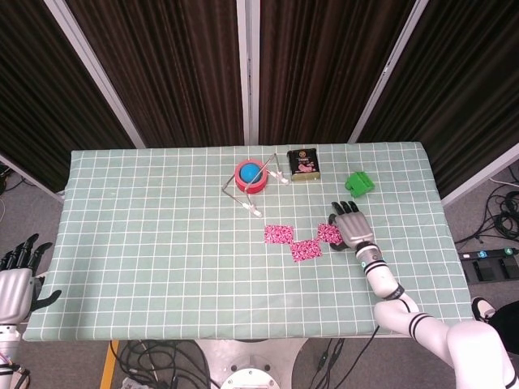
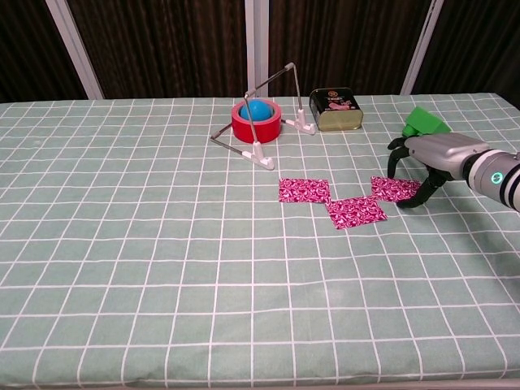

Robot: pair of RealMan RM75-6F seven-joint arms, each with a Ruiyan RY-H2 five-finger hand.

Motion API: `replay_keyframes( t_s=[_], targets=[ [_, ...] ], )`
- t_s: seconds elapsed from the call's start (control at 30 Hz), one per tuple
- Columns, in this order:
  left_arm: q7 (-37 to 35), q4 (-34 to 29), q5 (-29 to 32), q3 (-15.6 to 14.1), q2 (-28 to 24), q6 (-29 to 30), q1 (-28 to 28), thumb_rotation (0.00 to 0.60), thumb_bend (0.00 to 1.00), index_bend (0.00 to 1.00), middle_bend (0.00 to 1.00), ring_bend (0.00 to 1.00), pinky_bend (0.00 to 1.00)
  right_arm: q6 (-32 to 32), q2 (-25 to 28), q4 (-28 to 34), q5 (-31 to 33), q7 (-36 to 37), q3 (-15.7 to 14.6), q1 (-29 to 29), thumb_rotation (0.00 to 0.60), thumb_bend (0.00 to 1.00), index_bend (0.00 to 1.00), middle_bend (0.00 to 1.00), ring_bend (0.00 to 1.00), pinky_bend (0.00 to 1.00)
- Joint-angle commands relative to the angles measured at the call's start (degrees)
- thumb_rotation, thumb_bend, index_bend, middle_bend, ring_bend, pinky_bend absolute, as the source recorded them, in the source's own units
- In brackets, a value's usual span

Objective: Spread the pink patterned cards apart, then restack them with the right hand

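Green block [image 2: 426,121] and tin [image 2: 335,109] sit behind the right hand [image 2: 426,162].

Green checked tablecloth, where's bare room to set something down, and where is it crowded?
Bare cloth: the whole left half of the green checked tablecloth, left of the red tape roll, and the near strip in front of the three pink patterned cards. Crowded: back centre around the tape roll, wire stand and dark tin, and right, by the right robot hand and green block.

I see three cards [image 2: 333,200] in a row before the tape roll [image 2: 256,121]. My right hand [image 2: 431,162] rests on the rightmost. The tin [image 2: 335,109] sits right of the roll.
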State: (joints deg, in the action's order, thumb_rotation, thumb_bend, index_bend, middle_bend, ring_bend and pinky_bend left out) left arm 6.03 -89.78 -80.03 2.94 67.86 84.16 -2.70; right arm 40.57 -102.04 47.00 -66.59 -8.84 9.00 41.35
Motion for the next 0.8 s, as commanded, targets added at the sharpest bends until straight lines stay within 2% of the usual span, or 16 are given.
replay_keyframes(
  t_s=[0.03,0.33,0.53,0.67,0.8],
  targets=[
    [0.0,0.0,-0.1,0.0,-0.1,0.0,0.0,0.6,0.08,0.22,0.16,0.13,0.19,0.7,0.7,0.7,-0.4,0.6,0.3,-0.2,0.51,0.13,0.39,0.06,0.0,0.0],
    [0.2,-0.3,-0.4,0.1,-0.1,0.2,-0.1,0.6,0.08,0.22,0.16,0.13,0.19,2.8,5.1,6.0,-1.5,1.0,1.7,0.2,0.512,0.13,0.39,0.06,0.0,0.0],
    [0.1,-0.2,-0.4,0.1,-0.2,0.4,-0.1,0.6,0.08,0.22,0.16,0.13,0.19,1.0,8.3,14.3,-1.2,1.1,3.3,2.4,0.514,0.13,0.38,0.06,0.0,0.0],
    [-0.1,0.0,-0.4,0.0,-0.1,0.3,0.0,0.6,0.08,0.22,0.16,0.13,0.19,-1.5,7.4,17.1,0.3,-0.6,3.9,4.9,0.509,0.13,0.38,0.06,0.0,0.0],
    [-0.5,0.3,-0.1,0.0,-0.1,0.3,0.2,0.6,0.08,0.22,0.16,0.13,0.19,-3.7,4.6,16.0,3.0,-3.3,4.4,7.7,0.508,0.13,0.38,0.06,0.0,0.0]
  ],
)
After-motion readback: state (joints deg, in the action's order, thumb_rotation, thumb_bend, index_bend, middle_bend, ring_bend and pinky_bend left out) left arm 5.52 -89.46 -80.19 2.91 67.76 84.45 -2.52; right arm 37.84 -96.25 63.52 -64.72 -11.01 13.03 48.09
